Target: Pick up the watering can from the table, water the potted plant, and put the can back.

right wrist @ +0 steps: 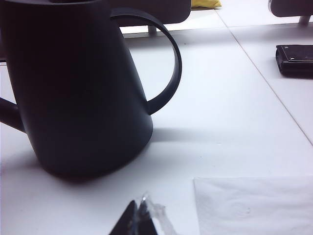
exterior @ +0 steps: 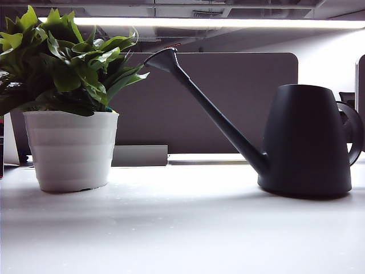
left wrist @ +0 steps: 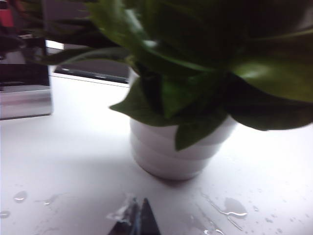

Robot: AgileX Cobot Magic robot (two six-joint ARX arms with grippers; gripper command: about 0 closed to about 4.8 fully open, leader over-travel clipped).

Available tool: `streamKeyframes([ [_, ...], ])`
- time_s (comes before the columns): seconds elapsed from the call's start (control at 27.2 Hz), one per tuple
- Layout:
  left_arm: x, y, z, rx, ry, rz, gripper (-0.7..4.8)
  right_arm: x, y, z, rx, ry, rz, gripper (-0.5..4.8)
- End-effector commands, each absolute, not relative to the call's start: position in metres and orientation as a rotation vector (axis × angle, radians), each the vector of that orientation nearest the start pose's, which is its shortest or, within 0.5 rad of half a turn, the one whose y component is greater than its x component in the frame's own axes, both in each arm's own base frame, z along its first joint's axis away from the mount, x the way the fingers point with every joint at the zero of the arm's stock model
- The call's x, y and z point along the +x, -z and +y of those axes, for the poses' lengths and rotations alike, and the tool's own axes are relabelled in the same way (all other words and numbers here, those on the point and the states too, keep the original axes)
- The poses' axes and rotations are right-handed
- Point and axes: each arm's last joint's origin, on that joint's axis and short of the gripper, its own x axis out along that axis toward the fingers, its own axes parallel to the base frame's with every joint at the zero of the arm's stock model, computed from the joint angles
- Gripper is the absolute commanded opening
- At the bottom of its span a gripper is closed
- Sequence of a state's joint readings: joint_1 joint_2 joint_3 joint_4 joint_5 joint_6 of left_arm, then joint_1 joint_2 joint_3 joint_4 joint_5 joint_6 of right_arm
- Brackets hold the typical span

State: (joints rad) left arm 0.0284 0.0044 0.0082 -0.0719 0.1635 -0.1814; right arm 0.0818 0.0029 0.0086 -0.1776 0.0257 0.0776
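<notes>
- Currently the watering can (exterior: 305, 142) stands upright on the counter (exterior: 182, 228), well apart from the potted plant (exterior: 68, 103), its spout aimed toward the leaves.
- Left gripper (left wrist: 138, 220), near the pot, and right gripper (right wrist: 138, 219), near the can's loop handle (right wrist: 166, 63), both look pinched together and empty.
- Risk: water drops (left wrist: 230, 206) make the surface slick; a closed right gripper could nudge the can rather than catch the handle.
- Open counter lies between can and pot; a paper sheet (right wrist: 254, 205) sits beside the right gripper.

Matte dark watering can (exterior: 305, 142), glossy ribbed white plastic pot (exterior: 71, 149).
</notes>
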Motion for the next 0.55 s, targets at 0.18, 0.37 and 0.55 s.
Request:
streamKeyframes([
  [0.18, 0.097, -0.159, -0.001, -0.190, 0.117, 0.076, -0.05, 0.096, -0.148, 0.007, 0.066, -0.047, 0.173, 0.00],
  [0.37, 0.097, -0.159, -0.001, -0.190, 0.118, 0.077, -0.05, 0.096, -0.148, 0.003, 0.070, -0.004, 0.171, 0.00],
  [0.55, 0.097, -0.159, -0.001, -0.190, 0.119, 0.077, -0.05, 0.096, -0.148, -0.005, 0.076, 0.073, 0.168, 0.00],
])
